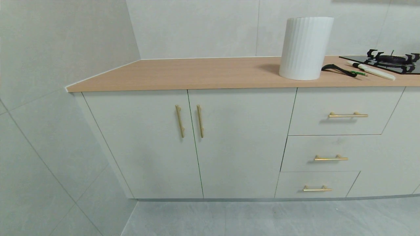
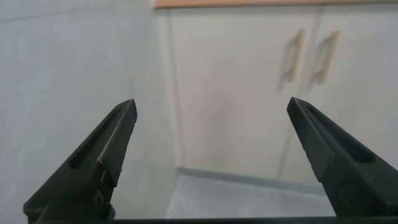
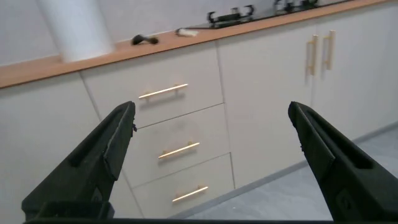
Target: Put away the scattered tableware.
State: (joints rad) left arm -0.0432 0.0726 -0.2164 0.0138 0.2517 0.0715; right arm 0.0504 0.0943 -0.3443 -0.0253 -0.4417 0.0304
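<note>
On the wooden counter point(image 1: 197, 73) stands a tall white ribbed container point(image 1: 305, 47), seen also as the white container point(image 3: 78, 28) in the right wrist view. To its right lie a black utensil point(image 1: 338, 69) with a green tip and a white-handled utensil point(image 1: 372, 70); the black utensil point(image 3: 144, 40) and the white one point(image 3: 186, 31) also show from the right wrist. My left gripper point(image 2: 211, 109) is open, low before the left cabinet doors point(image 2: 305, 56). My right gripper point(image 3: 211, 112) is open, low before the drawers point(image 3: 168, 93). Both hold nothing.
A black stove burner point(image 1: 392, 59) sits at the counter's far right. Below the counter are two doors with gold handles point(image 1: 189, 121) and three drawers point(image 1: 341, 114). A tiled wall point(image 1: 49, 98) closes off the left side. Grey floor point(image 1: 262, 219) lies in front.
</note>
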